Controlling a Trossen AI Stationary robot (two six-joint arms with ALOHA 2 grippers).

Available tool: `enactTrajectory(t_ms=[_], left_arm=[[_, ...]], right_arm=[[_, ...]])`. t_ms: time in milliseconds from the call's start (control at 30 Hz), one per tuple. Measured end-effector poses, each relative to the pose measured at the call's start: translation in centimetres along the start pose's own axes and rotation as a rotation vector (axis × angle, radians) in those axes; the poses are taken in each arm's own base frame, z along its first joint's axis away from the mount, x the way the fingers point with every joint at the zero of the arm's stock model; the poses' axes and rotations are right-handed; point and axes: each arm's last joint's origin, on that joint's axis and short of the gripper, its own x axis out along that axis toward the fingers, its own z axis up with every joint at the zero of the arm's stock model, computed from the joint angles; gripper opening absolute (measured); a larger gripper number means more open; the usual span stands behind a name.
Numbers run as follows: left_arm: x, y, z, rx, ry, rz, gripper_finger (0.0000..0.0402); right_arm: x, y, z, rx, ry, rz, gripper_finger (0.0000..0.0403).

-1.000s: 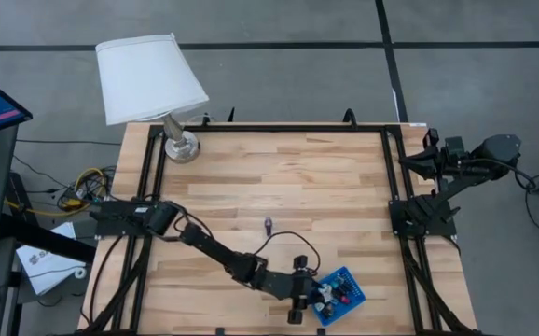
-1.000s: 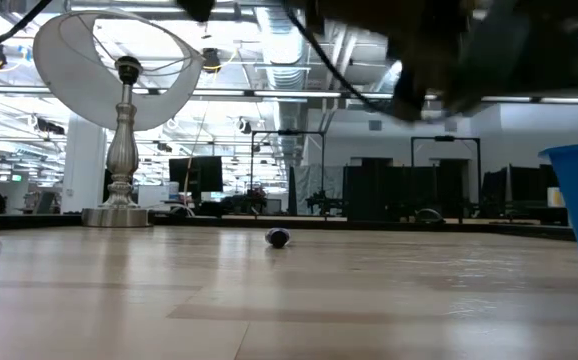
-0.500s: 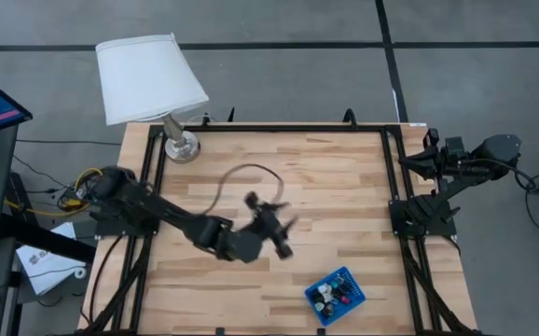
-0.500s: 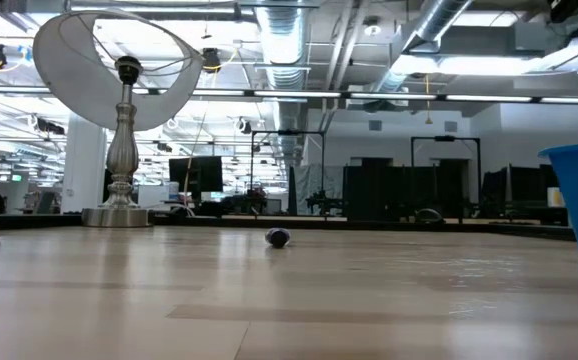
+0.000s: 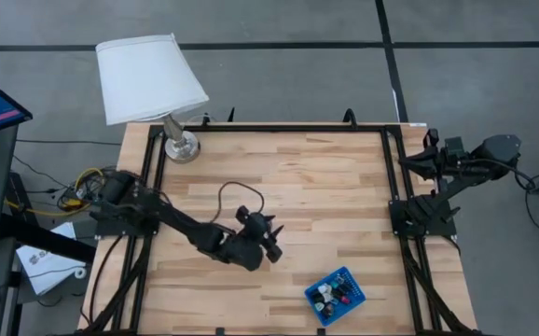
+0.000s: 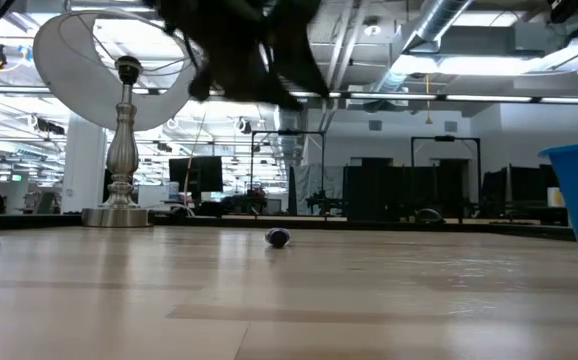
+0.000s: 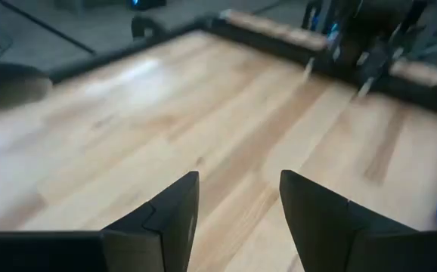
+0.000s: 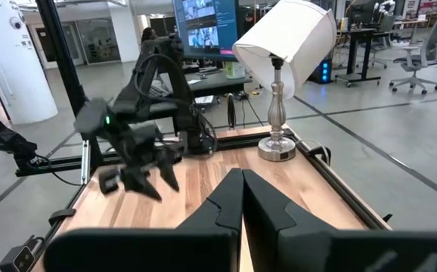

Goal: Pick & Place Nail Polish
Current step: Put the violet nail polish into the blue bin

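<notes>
One small dark nail polish bottle [image 6: 278, 237] lies on its side alone on the wooden table, near the middle. Several more bottles [image 5: 330, 295] sit in the small blue tray [image 5: 349, 277] at the near right. My left gripper [image 5: 271, 241] hangs open above the middle of the table, over the spot of the lone bottle, which it hides in the high view. Its fingers [image 7: 175, 204] point slanting toward the far right with nothing between them. My right gripper [image 8: 241, 189] is shut, parked high at the table's far right corner [image 5: 417, 161].
A lamp with a white shade [image 5: 148, 79] stands on its metal foot [image 5: 181, 145] at the far left corner. A black frame [image 5: 391, 168] runs along the table's edges. Bare wood [image 5: 316, 187] lies between the lamp, the left arm and the tray.
My left gripper has risen from over the blue tray and swung toward the table's middle, away from the near right. It has tipped from pointing down to a slant. The lone bottle and the tray have stayed where they were.
</notes>
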Motion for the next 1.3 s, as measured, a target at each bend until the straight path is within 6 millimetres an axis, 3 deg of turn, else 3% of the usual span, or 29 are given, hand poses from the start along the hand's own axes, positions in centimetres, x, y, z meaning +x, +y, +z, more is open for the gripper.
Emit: enactTrajectory(t_ms=[267, 433, 867, 1300], left_arm=[[2.6, -1.0, -5.6, 0.033, 0.102, -0.011, 0.0179], [3.3, -1.3, -7.4, 0.038, 0.189, -0.077, 0.0179], [3.1, 0.0, -9.2, 0.074, 0.368, -0.042, 0.0179], [2.7, 0.5, -10.0, 0.024, 0.389, -0.031, 0.0179]], right_arm=[[0.0, 0.0, -0.2, -0.004, 0.017, -0.005, 0.0], [0.0, -0.1, -0.3, -0.01, 0.026, -0.006, 0.0], [0.0, -0.1, -0.4, -0.016, 0.034, -0.007, 0.0], [0.0, -0.1, -0.4, -0.012, 0.033, -0.007, 0.0]])
